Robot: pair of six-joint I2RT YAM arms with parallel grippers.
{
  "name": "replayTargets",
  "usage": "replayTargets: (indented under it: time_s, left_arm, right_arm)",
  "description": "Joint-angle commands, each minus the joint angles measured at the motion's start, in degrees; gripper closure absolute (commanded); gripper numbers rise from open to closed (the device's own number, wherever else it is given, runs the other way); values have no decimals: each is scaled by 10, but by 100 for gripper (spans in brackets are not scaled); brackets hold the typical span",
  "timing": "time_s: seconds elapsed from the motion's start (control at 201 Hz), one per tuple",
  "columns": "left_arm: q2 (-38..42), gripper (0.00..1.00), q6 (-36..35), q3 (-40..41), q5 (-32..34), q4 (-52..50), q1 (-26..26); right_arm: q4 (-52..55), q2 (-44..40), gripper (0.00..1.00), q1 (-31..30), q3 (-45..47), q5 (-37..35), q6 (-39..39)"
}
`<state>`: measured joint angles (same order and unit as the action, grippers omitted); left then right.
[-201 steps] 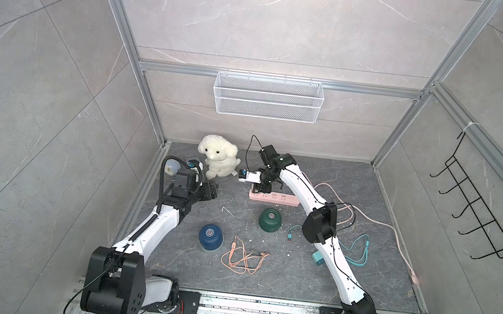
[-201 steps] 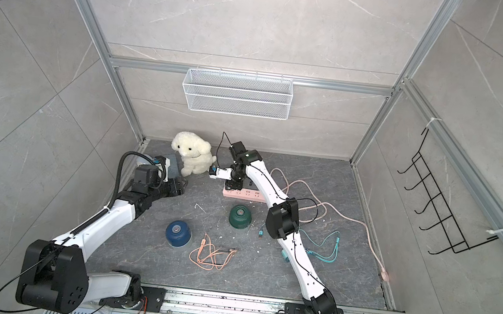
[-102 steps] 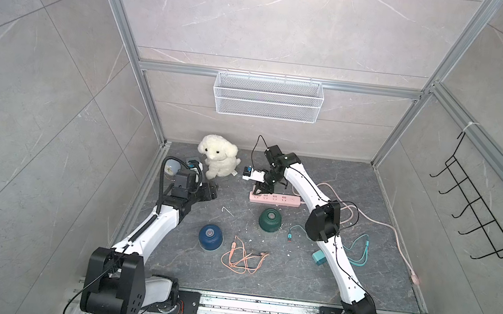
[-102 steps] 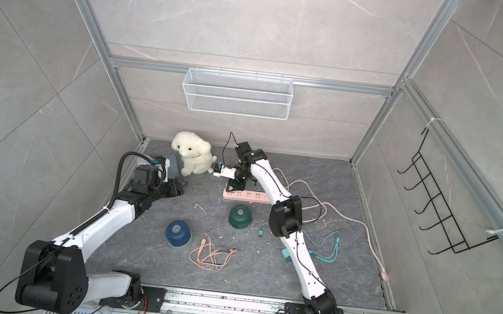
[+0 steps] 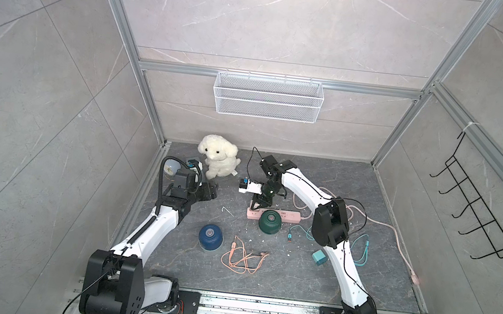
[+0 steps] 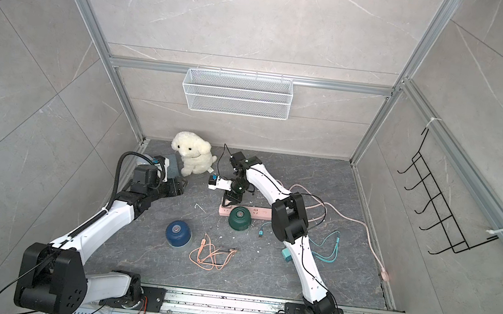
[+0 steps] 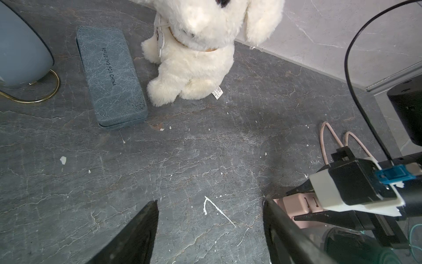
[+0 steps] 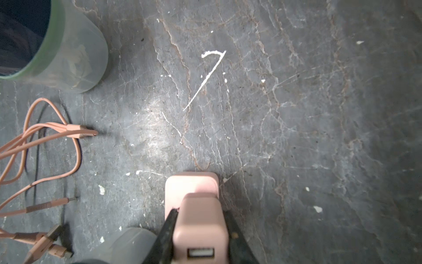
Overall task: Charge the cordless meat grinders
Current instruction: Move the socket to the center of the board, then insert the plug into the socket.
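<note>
Pink plastic is where the change lies: the right gripper (image 5: 258,204) has moved level within the last second from a spot nearer the white plush dog (image 5: 218,160), along with the near end of the long pink power strip (image 5: 288,216). In the right wrist view its jaws are clamped on a small pink charger cube (image 8: 199,224) with a USB port, directly over the strip's end. Whether the prongs are seated is hidden. I judge this to be the plugging-in step, with power first and the cable afterwards.

The left gripper (image 7: 210,202) has not shifted. It hangs released and empty over bare slate floor, close to the blue-grey glasses case (image 7: 109,75).

Neither grinder has moved. The dark green dome-shaped grinder (image 5: 270,221) stands upright against the strip's front edge, just beside the right gripper. The dark navy dome-shaped grinder (image 5: 210,237) stands upright, well apart from it and nearer the left arm. Each shows a round silver hub on top, and the navy one sits on a translucent cup. The tangled salmon-pink charging cable (image 5: 243,258) lies loose on the floor between them, and no cable appears to be joined to either grinder, so charging has not begun.
</note>
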<state>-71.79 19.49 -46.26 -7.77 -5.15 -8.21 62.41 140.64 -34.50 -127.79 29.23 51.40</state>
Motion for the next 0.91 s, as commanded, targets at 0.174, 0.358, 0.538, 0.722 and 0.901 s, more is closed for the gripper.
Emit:
replayTargets:
  time_s: [0.174,0.358,0.538,0.722,0.901]
  left_arm:
    - [-3,25,-4,-11,-8,6,4]
    - [-7,25,-3,-11,-10,11,4]
    - [-5,25,-1,-10,-12,11,4]
    - [-3,25,1,-5,-11,12,4]
    - [5,25,1,1,-8,13,4]
  right_arm:
    - [-108,-63,64,-4,74,-49,-5]
    - [-96,-73,50,-3,69,-45,0]
    - [-48,-72,46,-5,39,-38,13]
    - [-8,-68,48,-5,18,-40,22]
    - [19,-52,56,-5,-4,-56,21]
